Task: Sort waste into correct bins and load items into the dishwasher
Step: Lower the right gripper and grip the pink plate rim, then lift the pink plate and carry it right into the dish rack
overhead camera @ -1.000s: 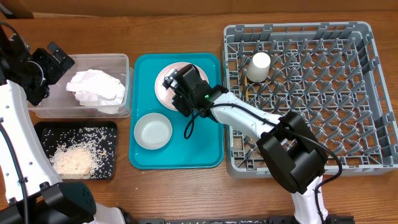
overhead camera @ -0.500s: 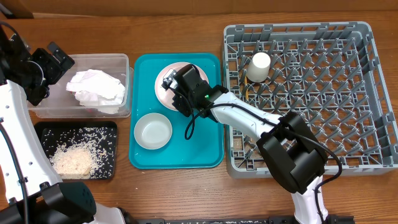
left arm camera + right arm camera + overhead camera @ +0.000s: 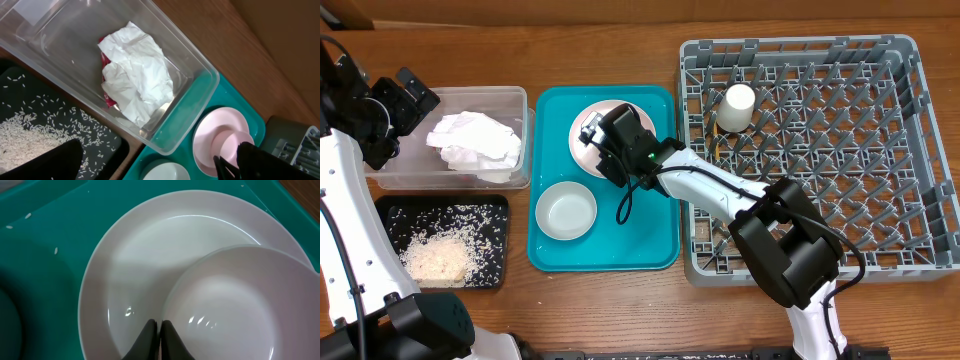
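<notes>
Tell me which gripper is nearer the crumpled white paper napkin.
Left. The left gripper hangs beside the napkin at the clear plastic tub's end; the right gripper is over the pale pink round plate.

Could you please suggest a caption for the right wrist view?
Right gripper shut on the rim of the whitish-pink bowl, which sits on the pale pink plate in the teal tray.

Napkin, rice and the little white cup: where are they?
napkin (image 3: pixel 137 75), left wrist view, middle of the crumpled paper.
rice (image 3: pixel 435 258), overhead view, thickest part of the pile.
white cup (image 3: pixel 737 104), overhead view, its round top end.
</notes>
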Motion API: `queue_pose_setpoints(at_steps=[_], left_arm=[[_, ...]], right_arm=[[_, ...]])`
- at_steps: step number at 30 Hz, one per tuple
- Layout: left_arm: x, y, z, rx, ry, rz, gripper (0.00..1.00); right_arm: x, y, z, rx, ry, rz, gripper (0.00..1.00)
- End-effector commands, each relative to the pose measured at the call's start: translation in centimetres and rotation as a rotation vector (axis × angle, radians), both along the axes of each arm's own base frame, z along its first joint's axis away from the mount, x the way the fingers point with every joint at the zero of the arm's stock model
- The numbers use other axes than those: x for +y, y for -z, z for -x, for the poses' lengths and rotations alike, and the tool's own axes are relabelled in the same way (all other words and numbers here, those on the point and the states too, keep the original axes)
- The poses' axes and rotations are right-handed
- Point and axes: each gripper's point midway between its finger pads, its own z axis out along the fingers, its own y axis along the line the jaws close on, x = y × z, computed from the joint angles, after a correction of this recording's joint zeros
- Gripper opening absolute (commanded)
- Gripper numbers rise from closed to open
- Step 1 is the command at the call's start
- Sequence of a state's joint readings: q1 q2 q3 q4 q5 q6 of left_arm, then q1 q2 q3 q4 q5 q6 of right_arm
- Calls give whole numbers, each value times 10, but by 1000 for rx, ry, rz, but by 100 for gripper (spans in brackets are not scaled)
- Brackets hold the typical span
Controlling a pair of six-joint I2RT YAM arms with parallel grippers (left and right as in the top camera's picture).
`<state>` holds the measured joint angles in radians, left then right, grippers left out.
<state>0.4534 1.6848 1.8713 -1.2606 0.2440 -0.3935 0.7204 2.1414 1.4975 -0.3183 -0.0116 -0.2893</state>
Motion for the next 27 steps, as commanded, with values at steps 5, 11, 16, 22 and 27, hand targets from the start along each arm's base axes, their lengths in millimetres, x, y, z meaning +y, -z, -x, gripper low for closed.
queue_pose_setpoints(at_steps=[5, 11, 16, 22, 27], left_arm=[[1, -10, -1, -28, -10, 0, 100], [1, -10, -1, -28, -10, 0, 100], [1, -10, -1, -28, -10, 0, 100], [1, -10, -1, -28, -10, 0, 100], [1, -10, -1, -28, -10, 0, 100]], right_arm=[[11, -40, -9, -27, 52, -118, 4], [12, -154, -2, -47, 167, -379, 4], [-3, -252, 31, -36, 185, -587, 4], [-45, -332, 76, 41, 199, -770, 4], [-87, -369, 96, 155, 138, -898, 4]])
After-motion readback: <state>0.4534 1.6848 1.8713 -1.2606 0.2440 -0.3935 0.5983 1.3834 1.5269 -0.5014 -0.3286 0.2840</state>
